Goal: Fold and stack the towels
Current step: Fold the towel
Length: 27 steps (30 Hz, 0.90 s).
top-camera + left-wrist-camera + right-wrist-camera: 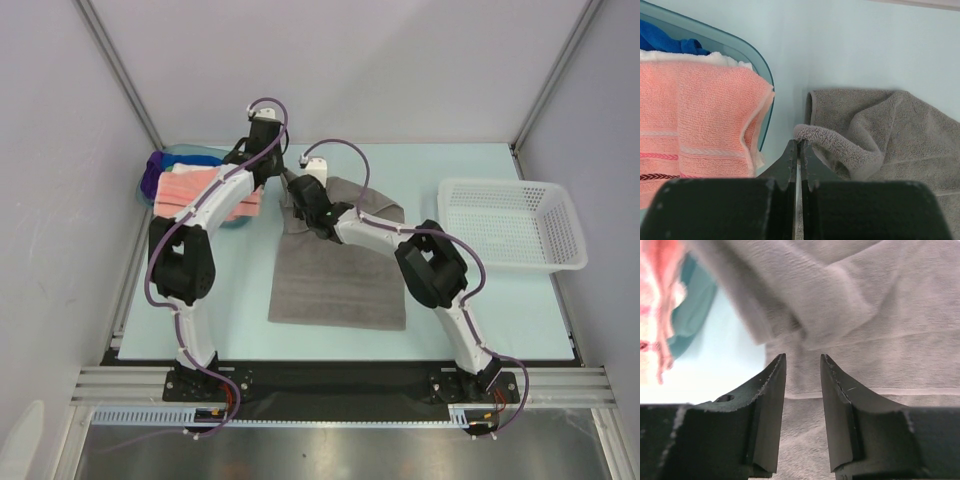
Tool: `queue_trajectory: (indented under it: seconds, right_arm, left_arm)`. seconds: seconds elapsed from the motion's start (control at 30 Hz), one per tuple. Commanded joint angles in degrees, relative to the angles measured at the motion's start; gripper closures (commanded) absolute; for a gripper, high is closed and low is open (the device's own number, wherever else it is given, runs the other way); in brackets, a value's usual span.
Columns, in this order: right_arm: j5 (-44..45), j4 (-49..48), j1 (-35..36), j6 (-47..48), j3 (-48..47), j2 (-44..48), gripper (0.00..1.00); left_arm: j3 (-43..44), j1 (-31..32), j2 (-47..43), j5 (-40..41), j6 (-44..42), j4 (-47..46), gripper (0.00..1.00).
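Note:
A grey towel [340, 280] lies flat on the table's middle, its far left corner bunched up. In the left wrist view that corner of the grey towel [860, 145] curls up to my left gripper [800, 144], whose jaws are shut on its edge. My right gripper [803, 357] hovers open just above the same towel [855, 405], close beside the left gripper [284, 178], with nothing between its fingers. A salmon pink towel [695, 120] lies folded on top of a white towel [715, 59] and a blue towel [665, 40].
The translucent blue tub [190, 152] at the far left holds the folded pile, with a purple towel [152, 175] at its left edge. A white mesh basket [510, 225] stands at the right. Frame posts and walls close in the table.

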<state>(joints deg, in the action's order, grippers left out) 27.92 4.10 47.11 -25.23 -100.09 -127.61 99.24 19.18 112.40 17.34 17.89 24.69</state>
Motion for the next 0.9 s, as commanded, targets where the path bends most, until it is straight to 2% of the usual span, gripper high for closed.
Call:
queue_trajectory:
  seconds: [0.0,0.23,0.53,0.87]
  right_arm:
    - [-3.9,-2.7,2.0,2.7,-0.5,1.2,0.62]
    - [-4.5,1.5,4.7,4.7,-6.0,-5.0,0.65]
    - [-3.8,5.0,5.6,5.1,-8.9,-9.1,0.63]
    - [3.0,4.4,6.4,6.4,-6.6,-8.6,0.63]
  left_arm:
    - [2.8,-0.5,0.5,0.1,-0.6,-1.7,1.0]
    - [3.0,-0.5,0.6,0.1,-0.8,-1.7,1.0]
    - [2.7,-0.5,0.8,-0.1,-0.7,-1.6,1.0]
    - [2.7,-0.5,1.1,0.2,-0.6,-1.7,1.0]
